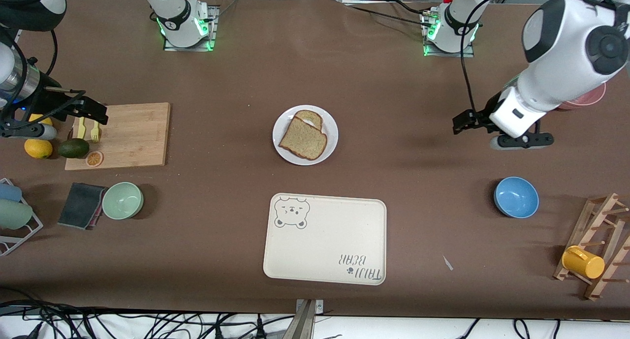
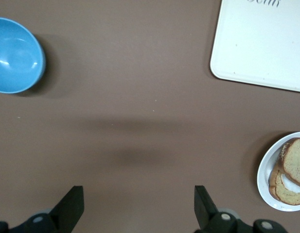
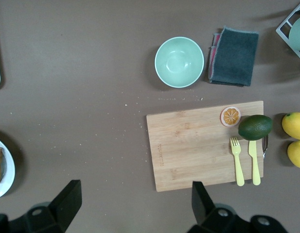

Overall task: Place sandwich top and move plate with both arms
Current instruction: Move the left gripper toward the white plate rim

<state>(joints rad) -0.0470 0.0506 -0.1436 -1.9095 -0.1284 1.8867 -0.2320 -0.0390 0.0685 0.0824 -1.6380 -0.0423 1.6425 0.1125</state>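
Sitting mid-table on the plate (image 1: 305, 135), the sandwich top (image 1: 303, 138) already leans across the egg slice (image 1: 309, 119). Measured from the plate, the left tool (image 1: 458, 123) hovers toward the left arm's end, the right tool (image 1: 96, 113) over the cutting board (image 1: 129, 136); both gape wide, empty, roughly equally distant.

Left gripper (image 1: 458, 123) and right gripper (image 1: 98, 113) aloft at opposite table ends, fingers (image 2: 72, 206) spread, empty
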